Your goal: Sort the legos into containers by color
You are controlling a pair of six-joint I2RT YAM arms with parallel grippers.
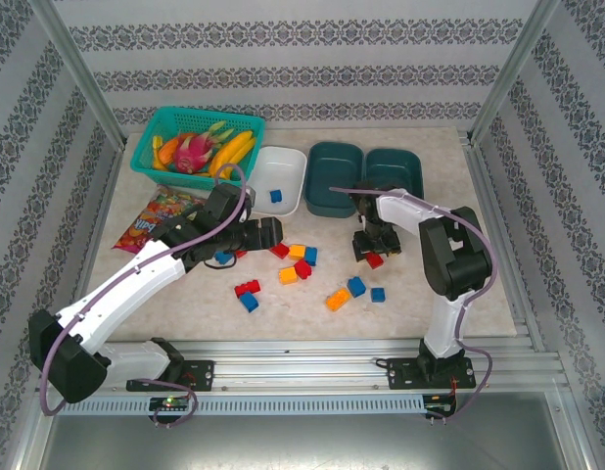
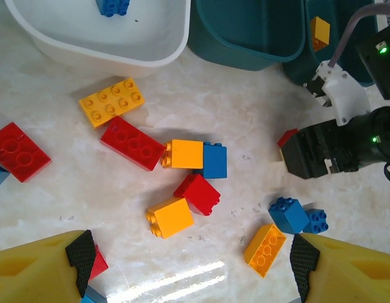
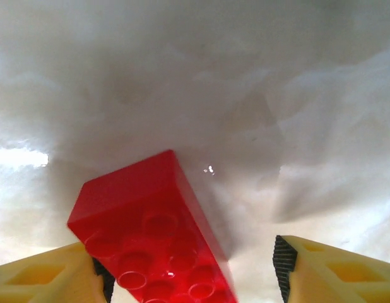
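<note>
My right gripper [image 3: 192,271] stands open low over the table, a red brick [image 3: 154,233] between its fingers and leaning against the left one; the right pad [image 3: 282,265] is clear of it. From above, that gripper [image 1: 371,247] sits before the teal tubs [image 1: 337,166] [image 1: 395,164]. My left gripper [image 2: 192,265] hovers open over loose bricks: yellow [image 2: 171,216], red [image 2: 197,193], blue [image 2: 287,214] and orange [image 2: 264,249]. The white tub [image 1: 273,166] holds one blue brick [image 1: 276,196]. A yellow brick [image 2: 320,31] lies in a teal tub.
A turquoise mesh basket of fruit [image 1: 198,142] stands at the back left, with a colourful snack bag [image 1: 156,217] in front of it beside my left arm. More bricks [image 1: 248,294] lie scattered mid-table. Metal frame posts and patterned walls ring the table.
</note>
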